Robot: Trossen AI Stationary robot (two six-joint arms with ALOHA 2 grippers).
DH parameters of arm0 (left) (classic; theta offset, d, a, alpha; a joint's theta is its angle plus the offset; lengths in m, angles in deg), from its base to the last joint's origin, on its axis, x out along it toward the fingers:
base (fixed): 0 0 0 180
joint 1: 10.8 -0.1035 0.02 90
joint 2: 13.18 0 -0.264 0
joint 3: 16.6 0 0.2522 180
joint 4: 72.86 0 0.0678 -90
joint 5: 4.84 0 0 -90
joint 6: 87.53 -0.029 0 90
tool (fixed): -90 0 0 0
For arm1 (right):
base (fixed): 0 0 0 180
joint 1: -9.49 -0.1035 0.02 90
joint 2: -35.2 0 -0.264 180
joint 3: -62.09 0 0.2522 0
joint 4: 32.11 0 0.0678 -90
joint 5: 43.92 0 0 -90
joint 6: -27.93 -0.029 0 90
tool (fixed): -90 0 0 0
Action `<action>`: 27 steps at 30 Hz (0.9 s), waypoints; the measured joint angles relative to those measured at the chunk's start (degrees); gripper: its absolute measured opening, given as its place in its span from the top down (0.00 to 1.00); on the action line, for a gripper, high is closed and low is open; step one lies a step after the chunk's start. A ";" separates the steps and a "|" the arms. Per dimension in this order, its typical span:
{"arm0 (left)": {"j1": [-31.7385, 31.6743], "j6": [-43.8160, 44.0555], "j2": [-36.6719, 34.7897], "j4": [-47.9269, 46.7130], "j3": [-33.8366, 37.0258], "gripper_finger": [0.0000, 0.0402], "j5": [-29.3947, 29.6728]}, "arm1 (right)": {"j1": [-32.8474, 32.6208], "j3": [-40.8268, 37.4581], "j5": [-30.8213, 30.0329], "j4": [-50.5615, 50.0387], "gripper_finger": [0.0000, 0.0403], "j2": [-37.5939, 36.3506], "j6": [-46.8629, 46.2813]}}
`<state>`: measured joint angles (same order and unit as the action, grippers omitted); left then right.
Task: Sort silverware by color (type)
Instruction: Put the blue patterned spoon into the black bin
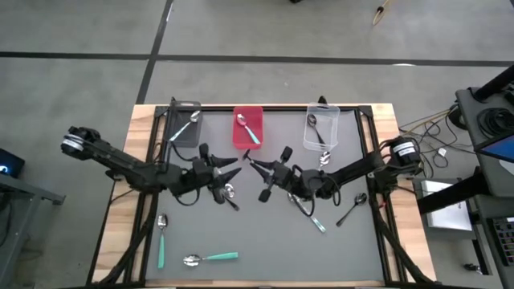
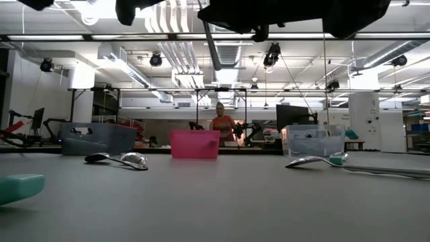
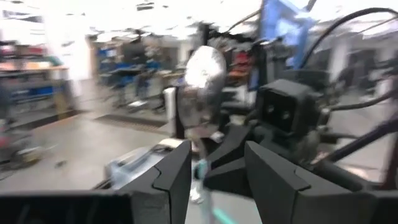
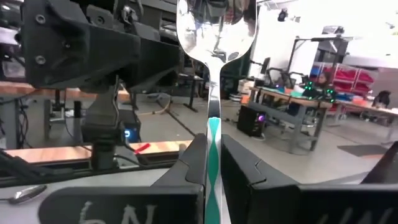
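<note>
Centrally, right fingers (image 4: 211, 165) clamped a teal-handled spoon (image 4: 214, 37) upright; left fingers (image 3: 214, 171) stood apart at its nine o'clock, red bin (image 1: 247, 127) at twelve

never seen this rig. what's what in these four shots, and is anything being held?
Two dark robot arms work at a grey table sorting spoons into bins. The overhead shot shows both, meeting mid-table. The table-level shot looks across into the room, where a person stands far back. The other two come from cameras on each wrist.

The right gripper is shut on a teal-handled spoon, bowl pointing up. The left gripper stands open facing it, holding nothing.

At the far edge sit a dark bin, a red bin and a clear bin, each already holding spoons. More spoons lie loose, such as a teal one near the front edge.
</note>
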<state>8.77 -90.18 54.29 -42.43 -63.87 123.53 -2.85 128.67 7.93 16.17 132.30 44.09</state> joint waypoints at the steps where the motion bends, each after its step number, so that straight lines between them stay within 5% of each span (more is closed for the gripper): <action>1: -0.63 0.17 0.58 1.54 0.40 0.68 -1.18 | 0.00 0.58 -0.67 -0.02 0.96 0.50 0.48; 11: -2.87 0.36 4.15 5.89 -0.86 0.68 -2.18 | 0.00 5.58 -2.51 -2.15 0.97 2.47 5.48; 21: -3.30 -0.07 6.04 6.15 -4.23 0.68 2.89 | 0.00 6.06 -2.45 -3.74 0.97 2.57 5.95; 27: -3.29 0.10 6.42 5.85 -4.80 0.81 4.73 | 0.00 6.06 -2.50 -4.76 0.97 2.57 5.45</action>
<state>5.48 -90.08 60.71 -36.58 -68.66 128.26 -2.85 134.73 5.43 11.41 134.87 49.54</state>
